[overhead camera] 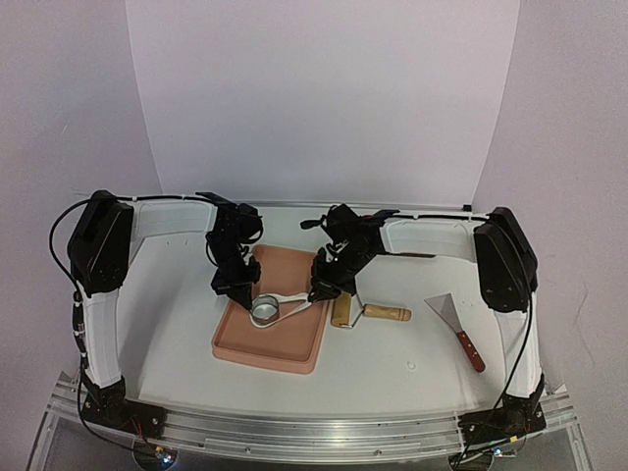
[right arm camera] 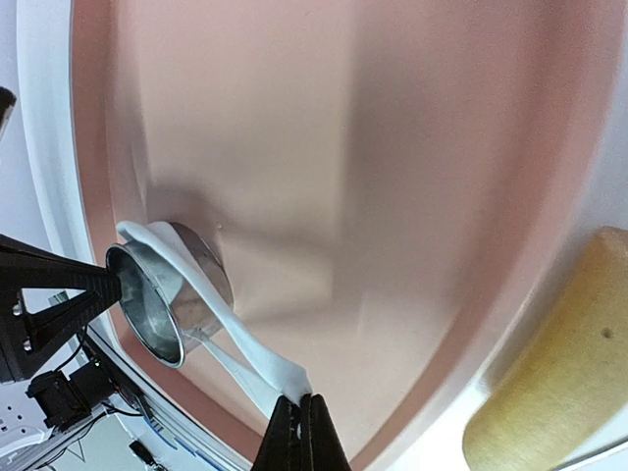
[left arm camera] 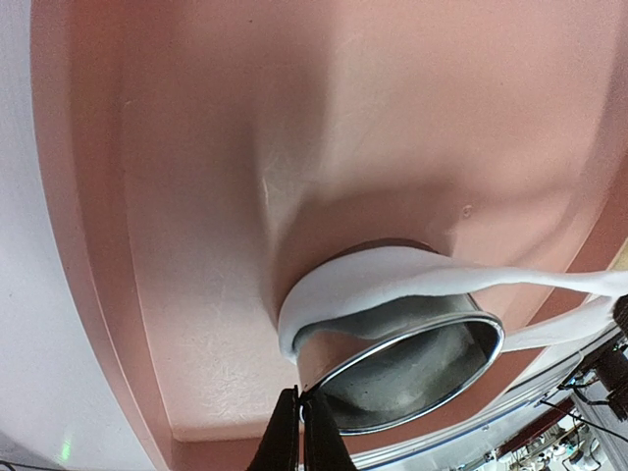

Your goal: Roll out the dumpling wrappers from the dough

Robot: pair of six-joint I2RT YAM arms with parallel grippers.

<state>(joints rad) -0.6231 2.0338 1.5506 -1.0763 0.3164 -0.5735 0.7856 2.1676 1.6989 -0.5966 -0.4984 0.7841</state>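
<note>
A small metal ring (overhead camera: pixel 265 310) stands on the pink tray (overhead camera: pixel 294 348). A ragged white strip of the dough (left arm camera: pixel 373 280) loops round the ring's (left arm camera: pixel 412 363) far wall and stretches right. My left gripper (left arm camera: pixel 301 412) is shut on the ring's near rim. Pulled taut above the tray, the dough's (right arm camera: pixel 226 324) other end is pinched in my shut right gripper (right arm camera: pixel 301 412). From above, the left gripper (overhead camera: pixel 240 291) is left of the ring and the right gripper (overhead camera: pixel 316 296) is to its right. The dumpling wrappers are out of view; the ring's inside is in shadow.
A wooden rolling pin (overhead camera: pixel 373 314) lies just right of the tray, close under my right arm. A metal scraper with a red handle (overhead camera: pixel 459 324) lies farther right. The tray's raised rim (right arm camera: pixel 59 196) surrounds the work area.
</note>
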